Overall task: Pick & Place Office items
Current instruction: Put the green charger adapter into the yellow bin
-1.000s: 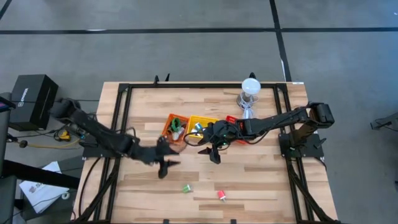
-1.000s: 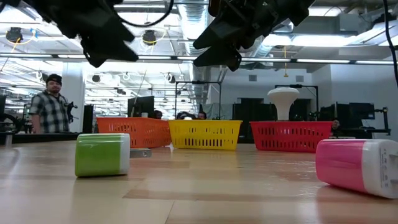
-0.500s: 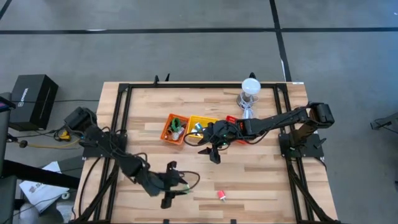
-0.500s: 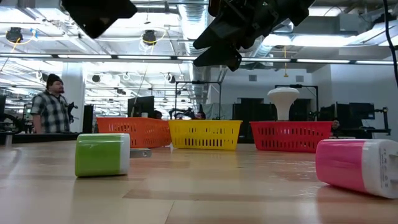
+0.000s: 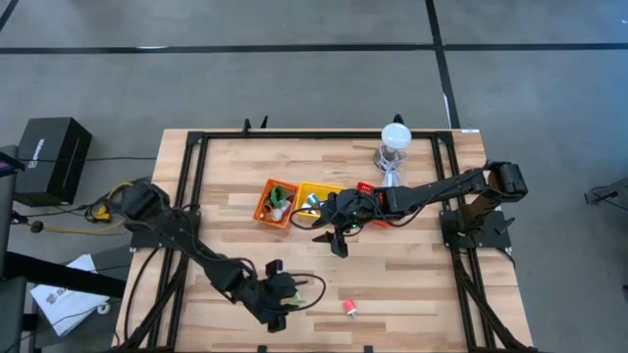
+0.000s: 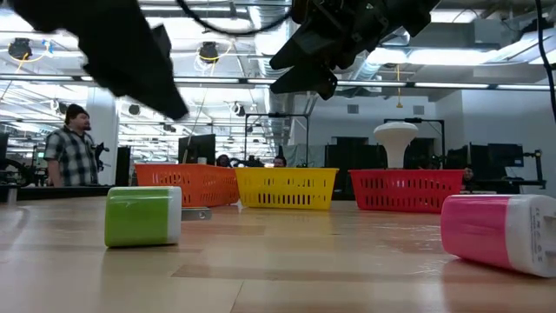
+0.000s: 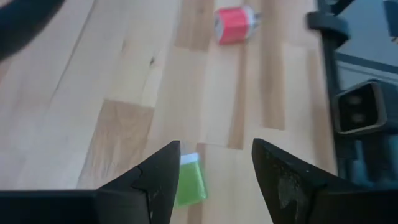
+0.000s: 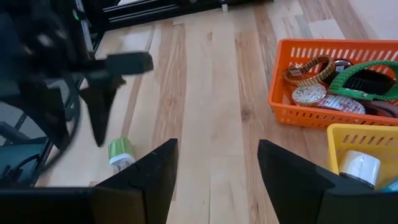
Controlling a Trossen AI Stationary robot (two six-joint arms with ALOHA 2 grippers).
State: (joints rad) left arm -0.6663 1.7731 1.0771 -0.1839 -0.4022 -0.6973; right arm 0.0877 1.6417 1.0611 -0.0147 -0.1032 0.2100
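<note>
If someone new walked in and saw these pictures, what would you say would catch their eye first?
Probably the left tool, open and low over the green piece near the table's front edge, with the pink piece lying close by. Next, the row of orange basket, yellow basket and red basket mid-table, where the right tool hangs open.

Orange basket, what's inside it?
The orange mesh basket holds a gold-banded wristwatch, a round white watch face and green-rimmed pieces. Anything underneath is covered.
</note>
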